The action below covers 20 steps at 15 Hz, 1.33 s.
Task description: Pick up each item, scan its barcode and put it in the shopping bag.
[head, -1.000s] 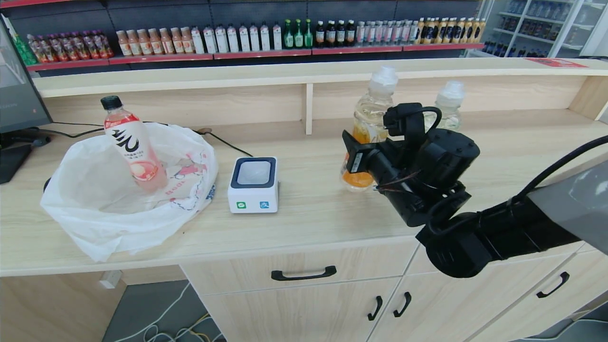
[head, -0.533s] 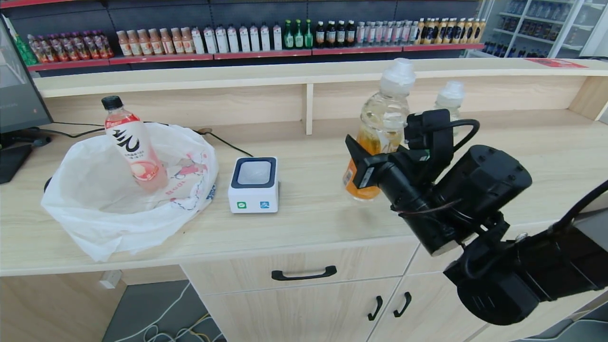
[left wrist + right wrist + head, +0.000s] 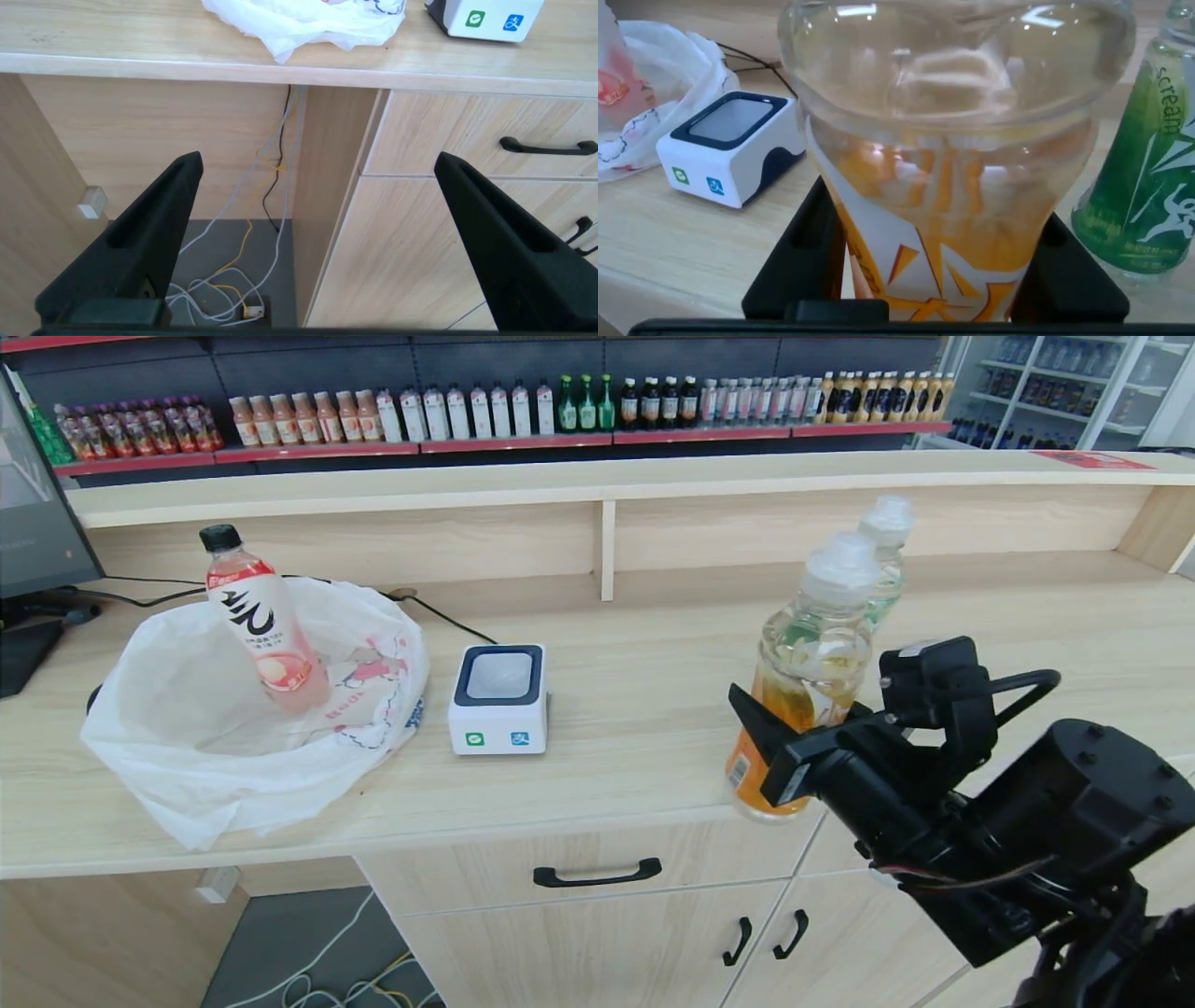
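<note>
My right gripper (image 3: 794,747) is shut on an orange-labelled drink bottle (image 3: 803,681) with a white cap, held upright above the counter's front edge, to the right of the scanner. In the right wrist view that orange bottle (image 3: 952,187) sits between the black fingers (image 3: 799,252). The white barcode scanner (image 3: 498,698) stands mid-counter, to the left of the held bottle. A white shopping bag (image 3: 252,709) lies at the left with a pink drink bottle (image 3: 261,616) leaning in it. My left gripper (image 3: 322,233) hangs open below the counter, in front of the cabinet.
A green-labelled bottle (image 3: 882,569) stands on the counter behind the held one, and the green bottle (image 3: 1153,159) is close beside it. A monitor (image 3: 37,513) stands at the far left, with cables (image 3: 439,611) behind the scanner. Drawers with black handles (image 3: 597,875) lie under the counter.
My right gripper has lifted the orange bottle off the counter and carried it back toward the front edge and to the right. The bag, scanner and pink bottle stayed put.
</note>
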Tool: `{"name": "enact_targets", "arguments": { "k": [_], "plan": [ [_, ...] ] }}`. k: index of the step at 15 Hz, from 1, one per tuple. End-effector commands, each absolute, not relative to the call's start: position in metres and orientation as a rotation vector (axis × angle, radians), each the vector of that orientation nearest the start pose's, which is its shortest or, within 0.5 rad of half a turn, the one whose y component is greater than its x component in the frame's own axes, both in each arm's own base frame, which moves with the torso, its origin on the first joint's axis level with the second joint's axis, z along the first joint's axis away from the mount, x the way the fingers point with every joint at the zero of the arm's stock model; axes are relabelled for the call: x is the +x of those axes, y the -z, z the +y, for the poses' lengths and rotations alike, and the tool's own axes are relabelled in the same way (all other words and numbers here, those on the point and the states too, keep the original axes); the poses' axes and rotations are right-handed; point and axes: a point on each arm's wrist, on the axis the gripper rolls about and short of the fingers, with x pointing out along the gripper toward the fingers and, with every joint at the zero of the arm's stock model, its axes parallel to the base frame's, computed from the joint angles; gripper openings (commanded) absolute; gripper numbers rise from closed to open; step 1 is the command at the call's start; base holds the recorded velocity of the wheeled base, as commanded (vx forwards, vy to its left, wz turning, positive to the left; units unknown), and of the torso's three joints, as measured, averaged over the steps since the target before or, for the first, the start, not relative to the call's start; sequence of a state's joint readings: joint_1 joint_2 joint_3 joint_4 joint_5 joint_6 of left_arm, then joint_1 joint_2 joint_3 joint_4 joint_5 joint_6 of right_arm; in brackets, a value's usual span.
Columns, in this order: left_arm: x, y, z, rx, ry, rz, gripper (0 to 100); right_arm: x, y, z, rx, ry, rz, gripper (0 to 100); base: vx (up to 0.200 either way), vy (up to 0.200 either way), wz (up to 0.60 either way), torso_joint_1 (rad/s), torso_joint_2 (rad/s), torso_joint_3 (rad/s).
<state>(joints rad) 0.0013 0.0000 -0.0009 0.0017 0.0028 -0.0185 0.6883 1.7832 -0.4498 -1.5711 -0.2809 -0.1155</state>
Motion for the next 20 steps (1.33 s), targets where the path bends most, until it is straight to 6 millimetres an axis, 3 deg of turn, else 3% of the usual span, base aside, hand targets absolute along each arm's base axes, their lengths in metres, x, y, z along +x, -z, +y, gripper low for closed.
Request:
{"name": "enact_targets", "arguments": {
  "k": [1,5,8,15,20],
  "plan": [
    [-0.023,-0.075,0.0,-0.018,-0.005,0.001,100,0.201,-0.171,0.161,0.006,-0.405,-0.243,0,0.0,0.0,0.0,0.0,0.0,0.0],
    [-0.023,-0.076,0.0,-0.015,-0.005,0.0,100,0.187,-0.174,0.169,0.062,-0.469,-0.244,0,0.0,0.0,0.0,0.0,0.0,0.0],
    [-0.023,-0.076,0.0,-0.015,-0.005,0.0,100,0.17,-0.181,0.185,0.145,-0.621,-0.254,0,0.0,0.0,0.0,0.0,0.0,0.0],
    [-0.023,-0.076,0.0,-0.011,-0.005,0.0,100,0.158,-0.2,0.182,0.376,-0.916,-0.238,0,0.0,0.0,0.0,0.0,0.0,0.0],
    [-0.023,-0.076,0.0,-0.011,-0.005,0.0,100,0.149,-0.208,0.187,0.528,-1.014,-0.189,0,0.0,0.0,0.0,0.0,0.0,0.0]
  ]
}}
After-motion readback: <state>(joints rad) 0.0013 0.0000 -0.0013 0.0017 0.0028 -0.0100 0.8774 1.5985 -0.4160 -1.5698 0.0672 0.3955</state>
